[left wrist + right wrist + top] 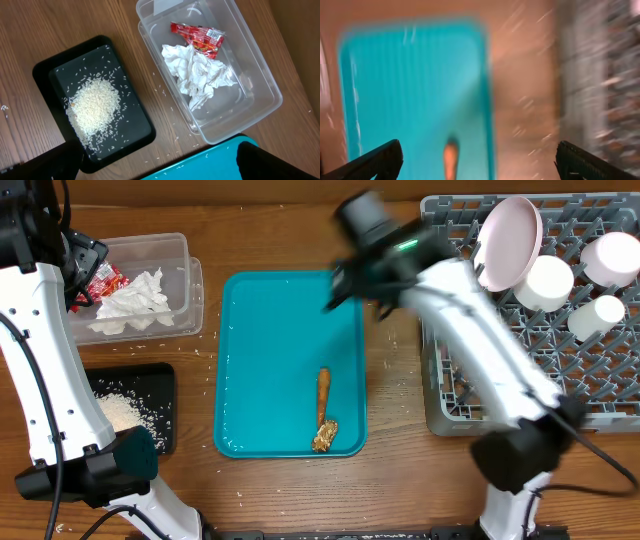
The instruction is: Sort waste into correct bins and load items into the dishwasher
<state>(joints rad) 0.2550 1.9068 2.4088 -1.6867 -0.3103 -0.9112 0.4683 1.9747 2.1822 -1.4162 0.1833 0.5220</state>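
The right tool (479, 150) is wide open and empty above the teal tray (270, 330). The small orange carrot (323, 393) lies on that tray, pointing toward the robot, closer in than the tool. The left tool (160, 166), also open and empty, is farther off.

Carrot (323, 392) and scrap (325, 436) on middle tray (270, 330), napkin (197, 75) and wrapper (197, 36) in tub (250, 50), rice (95, 107) in shallow tray (135, 127)

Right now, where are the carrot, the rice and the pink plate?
carrot (323, 392), overhead view, middle of its body.
rice (94, 106), left wrist view, centre of the pile.
pink plate (510, 242), overhead view, middle of its face.
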